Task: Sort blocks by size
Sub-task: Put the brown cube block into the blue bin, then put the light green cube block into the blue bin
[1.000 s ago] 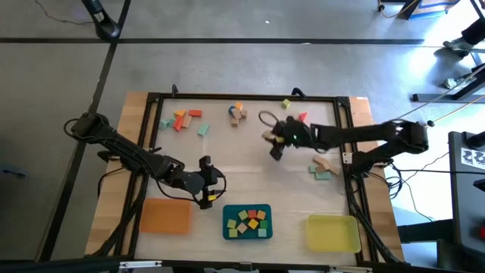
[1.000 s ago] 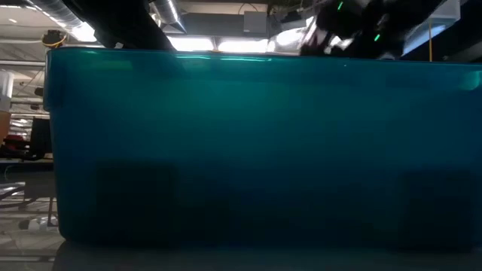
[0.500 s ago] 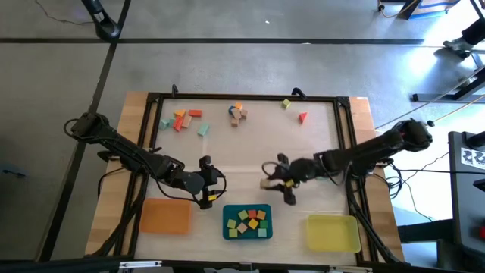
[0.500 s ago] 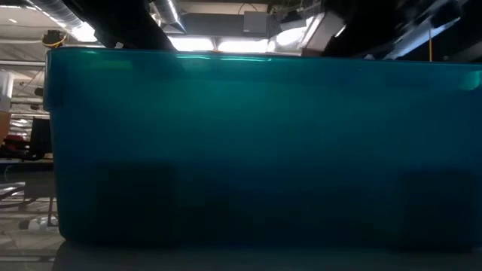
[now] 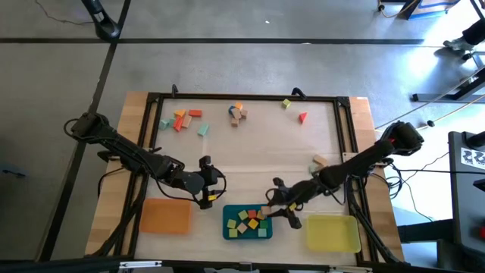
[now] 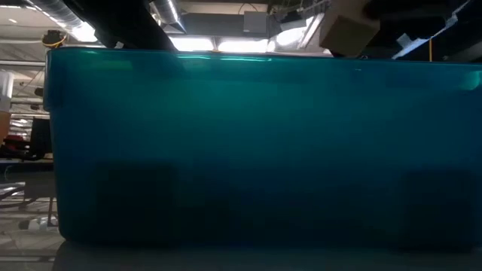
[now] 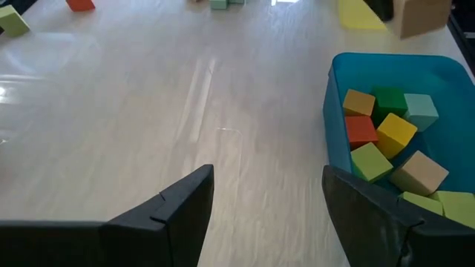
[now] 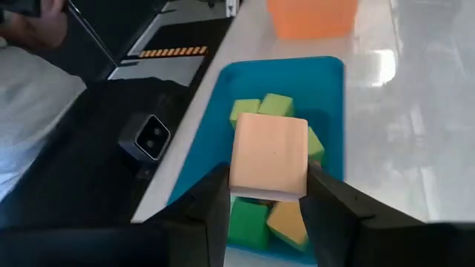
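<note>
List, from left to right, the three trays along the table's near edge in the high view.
Orange tray → teal tray, holding blocks → yellow tray.

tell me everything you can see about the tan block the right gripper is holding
The tan block is a plain cube of pale, smooth wood, unmarked. The right gripper pinches it between its two dark fingers, held above the teal tray, which already holds green, yellow and other blocks. It touches nothing but the fingers.
</note>
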You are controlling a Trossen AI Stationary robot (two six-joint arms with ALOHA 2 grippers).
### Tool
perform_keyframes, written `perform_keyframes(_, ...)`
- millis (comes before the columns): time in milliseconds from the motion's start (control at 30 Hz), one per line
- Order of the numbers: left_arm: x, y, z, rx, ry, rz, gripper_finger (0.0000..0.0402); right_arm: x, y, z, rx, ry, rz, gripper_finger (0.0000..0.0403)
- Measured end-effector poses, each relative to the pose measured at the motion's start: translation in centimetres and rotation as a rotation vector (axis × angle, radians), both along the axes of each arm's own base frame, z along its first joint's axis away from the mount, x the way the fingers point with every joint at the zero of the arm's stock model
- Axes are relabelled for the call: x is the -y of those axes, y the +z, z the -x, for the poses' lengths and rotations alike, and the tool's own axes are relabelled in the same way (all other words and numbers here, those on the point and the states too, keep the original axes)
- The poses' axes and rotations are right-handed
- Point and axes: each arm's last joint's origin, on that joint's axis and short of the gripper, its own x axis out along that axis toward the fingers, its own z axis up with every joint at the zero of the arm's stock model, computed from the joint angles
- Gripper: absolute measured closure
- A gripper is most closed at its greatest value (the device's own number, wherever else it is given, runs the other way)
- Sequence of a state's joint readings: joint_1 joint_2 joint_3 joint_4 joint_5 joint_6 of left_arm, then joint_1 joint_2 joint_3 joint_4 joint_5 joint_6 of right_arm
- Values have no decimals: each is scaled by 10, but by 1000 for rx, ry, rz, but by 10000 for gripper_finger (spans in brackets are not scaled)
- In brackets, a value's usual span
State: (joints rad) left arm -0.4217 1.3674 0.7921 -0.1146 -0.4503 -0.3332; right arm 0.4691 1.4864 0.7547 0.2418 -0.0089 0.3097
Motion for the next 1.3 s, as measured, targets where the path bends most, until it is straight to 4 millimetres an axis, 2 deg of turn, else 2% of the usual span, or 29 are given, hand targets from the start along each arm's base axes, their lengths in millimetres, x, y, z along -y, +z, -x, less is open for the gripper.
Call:
perform_keyframes(233,0,0,0,-1,0,0,164,-9,-15,-7,-19,-25,-43,243)
perform_keyframes(467,0,0,0,-2,0,0,164,-11,-13,-11,17,-46,-99,235)
perform_keyframes(700,0,0,0,-2,0,0,164,-11,-13,-11,2,-54,-129,168)
perform_keyframes(800,0,0,0,-2,0,0,164,-5,-10,-13,21,-66,-112,139)
perform_keyframes(933,0,0,0,-2,0,-1,164,15,3,-15,48,-125,-118,118)
perform_keyframes(1067,0,0,0,-2,0,-1,164,44,13,-14,23,-226,-95,118)
perform_keyframes(1300,0,0,0,-3,0,-1,164,109,20,-5,-58,-590,50,136)
